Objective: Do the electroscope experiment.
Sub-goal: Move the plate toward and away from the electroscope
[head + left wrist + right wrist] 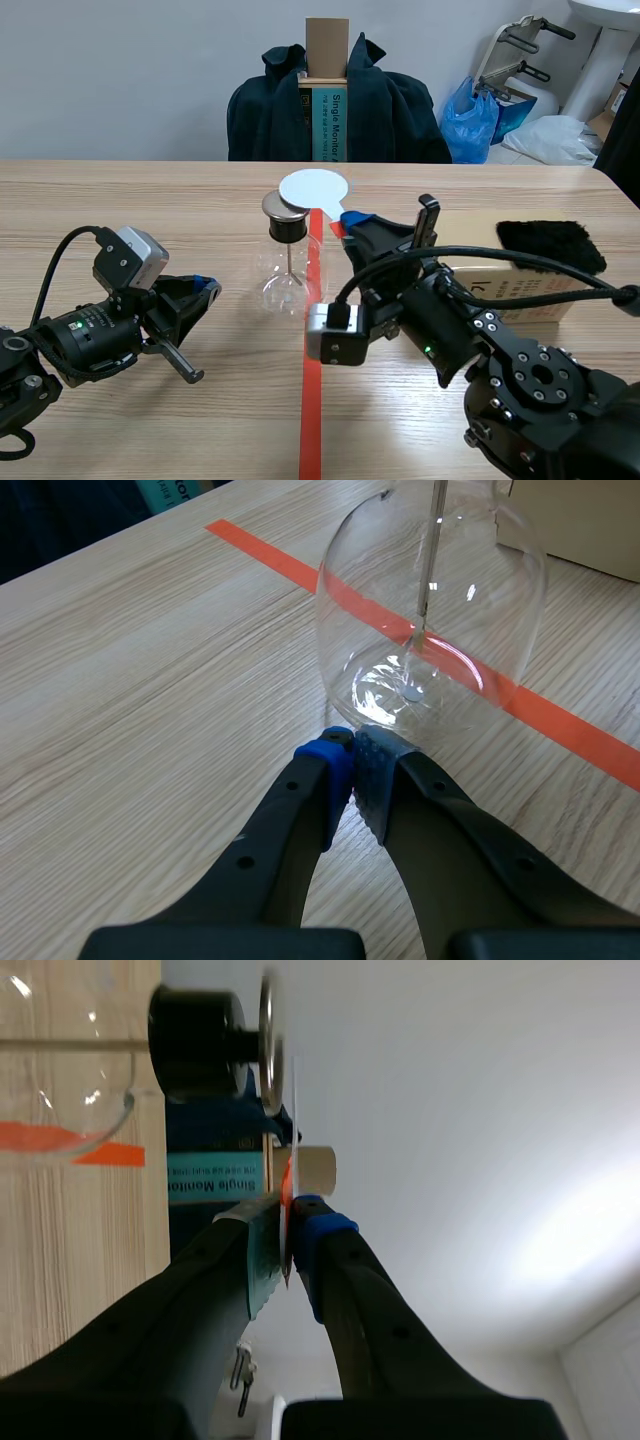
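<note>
- The electroscope (284,262), a clear round glass flask with a black stopper and a flat metal plate on top, stands upright on the light wooden tabletop (150,200), at the left edge of the orange-red tape line.
- A thin metal rod hangs inside the flask from the stopper.
- The right jaws are closed on the thin handle of a white round disc (313,187). The handle is pressed between the grey-green and blue pads (318,1245).
- The disc is held over the metal plate. In the right wrist view it is seen edge-on, very close to the plate. I cannot tell whether they touch.
- The left jaws are closed together with nothing between them, and the blue and grey pads (330,770) meet.
- These tips are a little above the tabletop, just beside the base of the flask.
- A black fur piece (551,246) lies on a pale box (520,295) at the right. The box has dark print which I cannot read.
- Beyond the tabletop a teal box (328,125) stands among a dark jacket (390,110). On the box the words "Single Monitor" can be read.
</note>
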You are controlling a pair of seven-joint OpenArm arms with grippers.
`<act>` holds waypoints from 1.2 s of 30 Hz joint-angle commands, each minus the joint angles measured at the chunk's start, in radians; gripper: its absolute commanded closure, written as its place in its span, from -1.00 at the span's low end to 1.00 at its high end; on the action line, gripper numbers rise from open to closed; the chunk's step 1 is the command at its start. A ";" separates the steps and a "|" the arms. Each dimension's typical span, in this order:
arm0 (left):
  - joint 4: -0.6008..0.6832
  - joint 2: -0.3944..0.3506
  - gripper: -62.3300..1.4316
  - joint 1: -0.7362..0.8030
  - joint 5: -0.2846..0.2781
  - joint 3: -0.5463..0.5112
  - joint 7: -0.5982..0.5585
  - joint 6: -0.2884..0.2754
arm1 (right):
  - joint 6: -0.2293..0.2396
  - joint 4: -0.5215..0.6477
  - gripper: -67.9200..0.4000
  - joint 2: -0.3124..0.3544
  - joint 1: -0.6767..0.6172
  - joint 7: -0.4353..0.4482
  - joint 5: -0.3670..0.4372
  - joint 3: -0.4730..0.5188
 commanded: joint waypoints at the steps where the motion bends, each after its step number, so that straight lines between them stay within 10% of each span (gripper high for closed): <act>1: 0.024 -0.004 0.86 -0.003 -0.009 -0.001 -0.015 -0.002 | -0.011 0.014 0.97 0.005 0.014 0.018 -0.001 0.013; 25: 0.024 -0.004 0.86 -0.003 -0.002 -0.001 -0.019 -0.002 | -0.012 0.014 0.97 0.005 0.014 0.118 -0.001 0.013; 36: 0.024 -0.004 0.86 -0.003 -0.002 -0.001 -0.019 -0.002 | -0.012 0.014 0.97 0.005 0.014 0.011 0.000 0.013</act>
